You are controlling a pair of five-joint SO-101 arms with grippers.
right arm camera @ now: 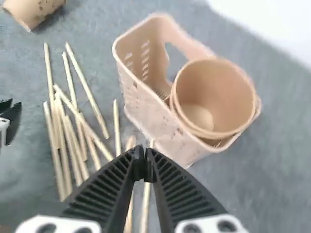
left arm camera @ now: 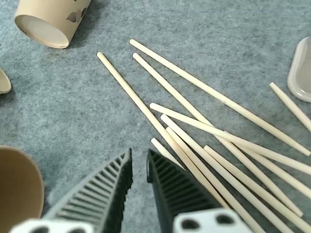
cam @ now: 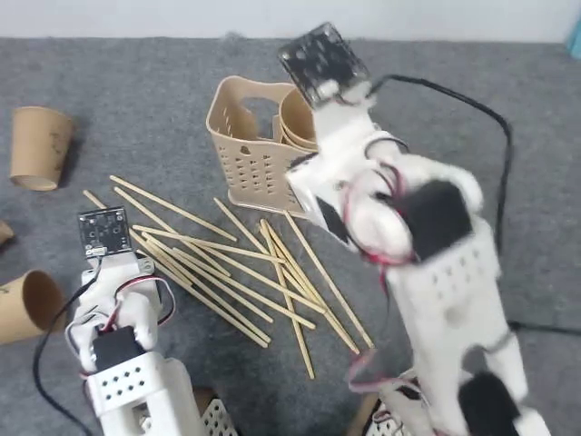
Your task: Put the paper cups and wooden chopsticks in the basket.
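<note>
A beige slotted basket (cam: 245,150) (right arm camera: 141,104) stands on the grey carpet with nested paper cups (cam: 298,118) (right arm camera: 214,102) inside. Wooden chopsticks (cam: 236,268) (left arm camera: 204,121) (right arm camera: 73,126) lie scattered in front of it. Loose paper cups lie on their sides at the left (cam: 38,145) (cam: 27,304) (left arm camera: 51,22) (left arm camera: 17,189). My right gripper (right arm camera: 142,153) is shut and holds nothing, just above the basket's near wall. My left gripper (left arm camera: 139,156) hovers over the chopsticks' left ends, its jaws a narrow gap apart with nothing between them.
Another cup's edge (cam: 4,232) (left arm camera: 2,82) peeks in at the far left. The basket's corner (left arm camera: 301,70) is off to one side of the left gripper. A black cable (cam: 490,127) runs behind the right arm. Bare carpet lies behind and right of the basket.
</note>
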